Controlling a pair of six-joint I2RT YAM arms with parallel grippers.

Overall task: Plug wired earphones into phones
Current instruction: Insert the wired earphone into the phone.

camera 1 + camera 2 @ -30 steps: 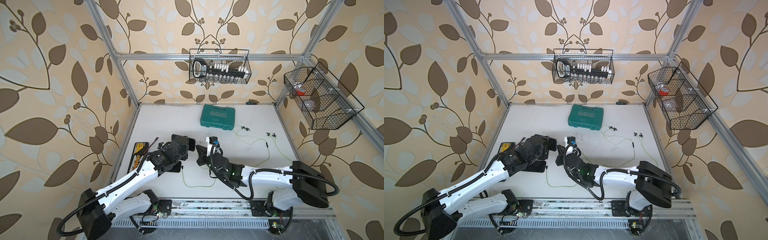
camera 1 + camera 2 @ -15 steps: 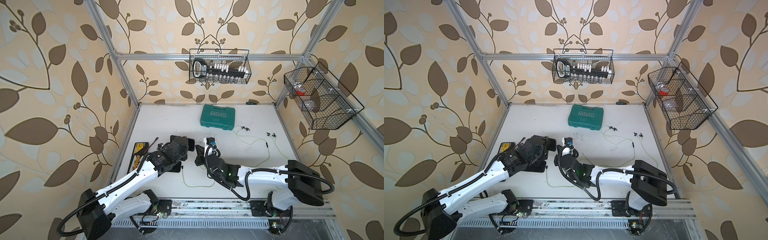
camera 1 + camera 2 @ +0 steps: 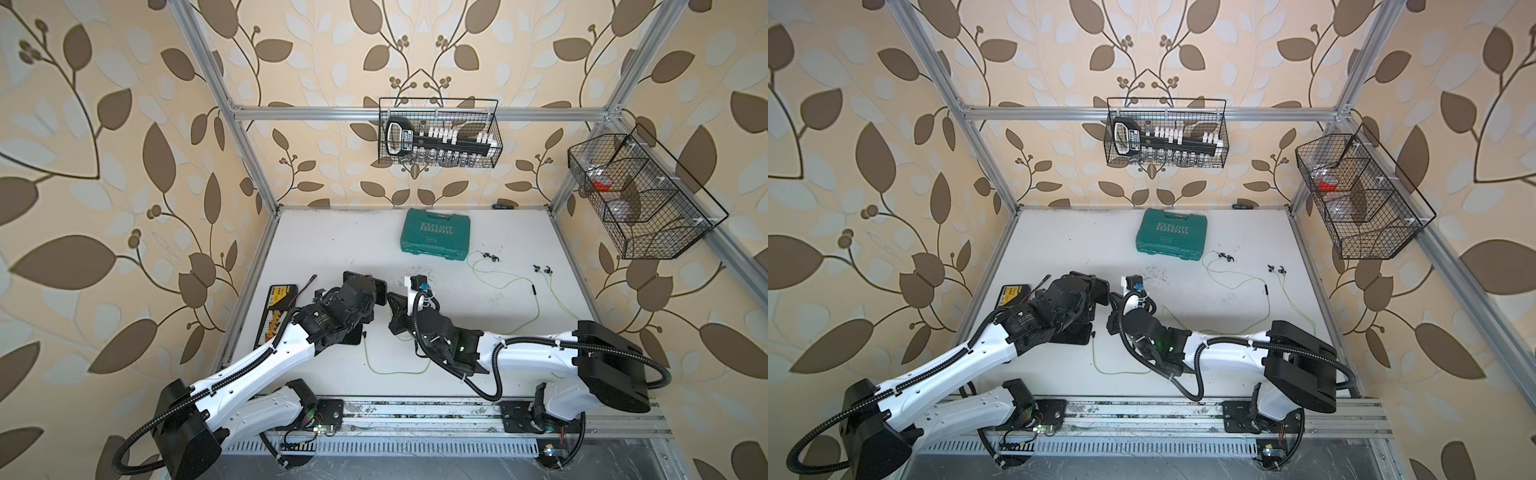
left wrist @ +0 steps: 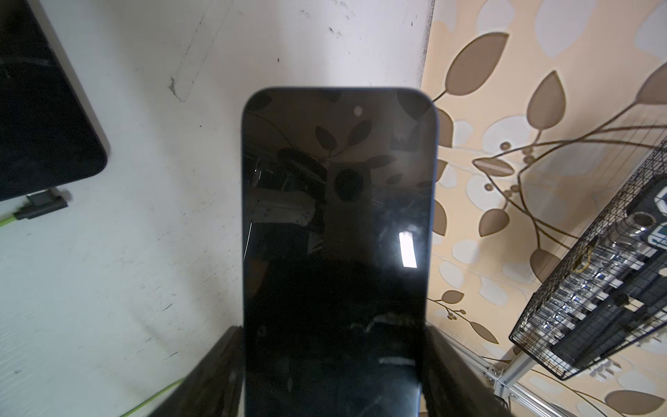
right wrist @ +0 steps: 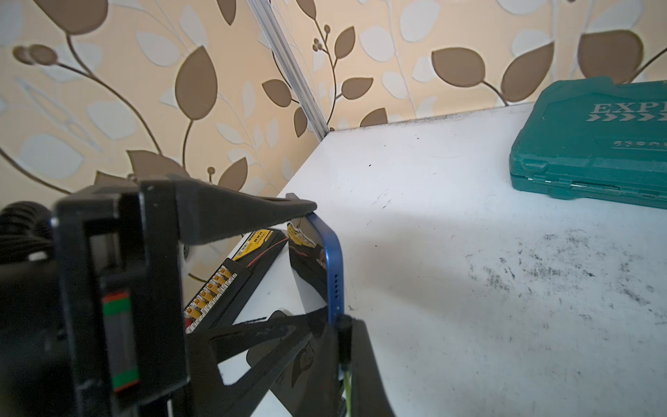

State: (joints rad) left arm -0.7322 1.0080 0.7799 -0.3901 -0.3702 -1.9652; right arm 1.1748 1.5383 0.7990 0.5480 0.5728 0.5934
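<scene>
1. Phone [image 4: 335,234] is clamped by its long edges in the left gripper [image 4: 332,332], jaws spread wide on it; it seems raised off the table [image 3: 332,249] to offer its port edge.
2. Right gripper [image 5: 343,346], pinched shut on the plug [image 5: 345,330], holds it against that blue edge; only the right wrist view shows this, and I cannot tell whether the plug is seated.
3. Only the left wrist view shows clearly the second phone [image 4: 39,108] lying flat, connector [image 4: 41,204] already in.
4. Both top views put the grippers just toward 9 o'clock from table centre; toolbox [image 3: 434,235] at 12.
</scene>
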